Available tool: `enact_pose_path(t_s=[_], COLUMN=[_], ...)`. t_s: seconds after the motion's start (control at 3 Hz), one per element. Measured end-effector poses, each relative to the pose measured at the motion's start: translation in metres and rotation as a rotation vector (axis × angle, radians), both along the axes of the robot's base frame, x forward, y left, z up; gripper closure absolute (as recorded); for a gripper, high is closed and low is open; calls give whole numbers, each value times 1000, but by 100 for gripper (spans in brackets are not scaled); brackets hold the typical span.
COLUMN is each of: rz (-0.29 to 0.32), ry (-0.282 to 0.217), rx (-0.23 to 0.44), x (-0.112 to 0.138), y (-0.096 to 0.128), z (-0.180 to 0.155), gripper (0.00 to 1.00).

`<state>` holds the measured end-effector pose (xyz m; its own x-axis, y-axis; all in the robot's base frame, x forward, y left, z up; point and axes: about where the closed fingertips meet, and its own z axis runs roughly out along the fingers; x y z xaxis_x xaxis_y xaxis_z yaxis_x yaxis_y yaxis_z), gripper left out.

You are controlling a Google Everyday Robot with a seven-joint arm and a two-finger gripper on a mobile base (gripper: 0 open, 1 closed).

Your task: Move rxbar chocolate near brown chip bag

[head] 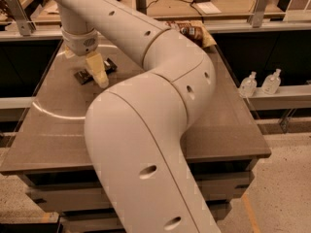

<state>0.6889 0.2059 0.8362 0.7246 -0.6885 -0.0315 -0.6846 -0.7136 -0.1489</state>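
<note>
1. One bar (81, 75) lies flat on the bench (218, 130), far left in view. Its long axis slants near-left to far-right, and both ends poke out from under the gripper (97, 71) right above it.
2. The gripper's open, not clamped.
3. Bag (194, 32) sits far right, well apart.

no readable txt, rxbar chocolate (81, 75) & brown chip bag (195, 32) labels illegible
</note>
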Motion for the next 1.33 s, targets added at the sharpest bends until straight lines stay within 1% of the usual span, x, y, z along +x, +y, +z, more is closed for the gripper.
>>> enact_pose_path(t_s=[0.33, 0.67, 1.0, 1.33], rz=[0, -57, -146, -184], ry=[0, 21, 50, 44], rx=[0, 16, 14, 2], x=[0, 13, 30, 45], y=[0, -8, -26, -36], z=[0, -5, -14, -18], gripper=[0, 0, 0, 19])
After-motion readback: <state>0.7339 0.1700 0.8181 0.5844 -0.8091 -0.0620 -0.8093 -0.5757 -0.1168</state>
